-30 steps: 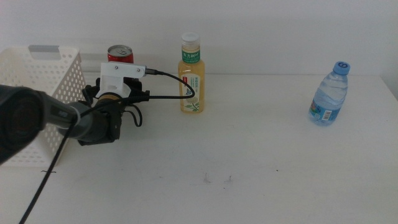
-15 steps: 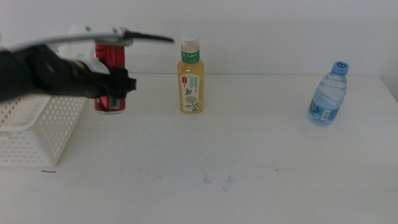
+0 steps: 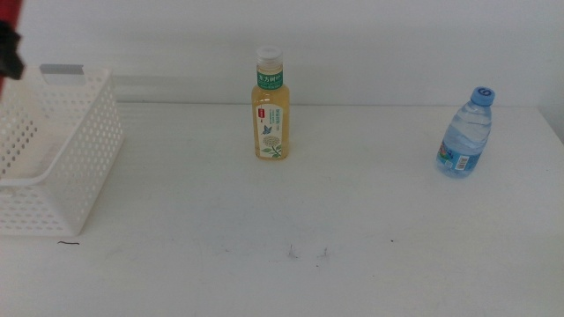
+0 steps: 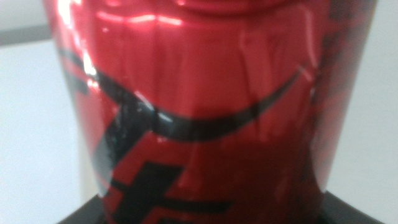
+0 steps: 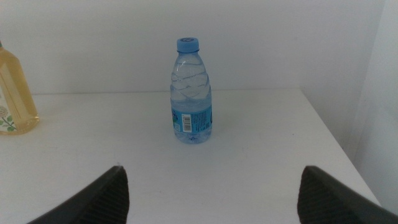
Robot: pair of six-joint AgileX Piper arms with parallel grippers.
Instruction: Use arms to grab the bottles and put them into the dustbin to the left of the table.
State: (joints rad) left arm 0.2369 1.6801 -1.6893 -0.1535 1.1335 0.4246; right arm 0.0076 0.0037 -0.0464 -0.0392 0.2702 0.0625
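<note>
Left gripper [image 4: 199,214] sits almost out of the middle view, just a dark sliver at the top left corner, jaws clamped on the can [image 4: 205,106]. Right gripper [image 5: 211,193] waits low, jaws spread wide, nothing between them.

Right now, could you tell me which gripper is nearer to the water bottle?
Right. The right gripper faces the water bottle with open jaws; the left gripper, holding the red can, is far across, above the dustbin.

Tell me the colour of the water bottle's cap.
Blue. The water bottle's cap shows best in the right wrist view.
</note>
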